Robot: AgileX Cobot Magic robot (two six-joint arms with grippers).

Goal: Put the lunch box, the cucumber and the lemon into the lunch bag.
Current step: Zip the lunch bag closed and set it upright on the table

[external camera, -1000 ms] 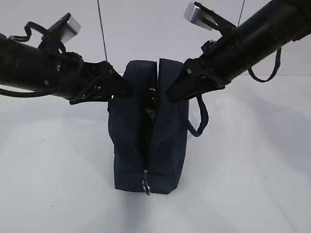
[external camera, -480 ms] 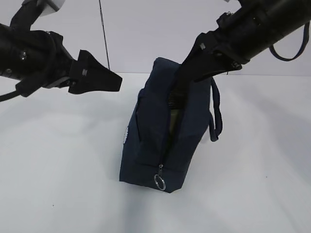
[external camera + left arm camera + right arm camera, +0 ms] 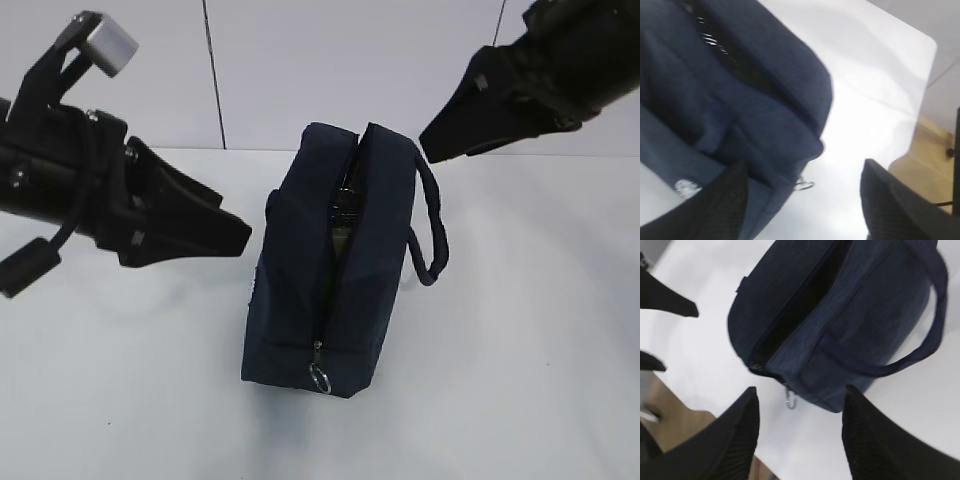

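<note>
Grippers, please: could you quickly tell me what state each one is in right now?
Left gripper: open, holding nothing.
Right gripper: open, holding nothing.

1. We find no text, number or brand name that can be read in any of the three views.
2. The only mark is a small pale printed patch on the side panel of the navy lunch bag (image 3: 330,260). In the left wrist view this patch (image 3: 687,188) shows as a blurred whitish blot low on the fabric, and we cannot tell whether it holds letters or a picture.
3. In the exterior view the same patch shows only as a thin pale sliver at the bag's left edge, too small to read.
4. The right wrist view shows no marking on the bag.
</note>
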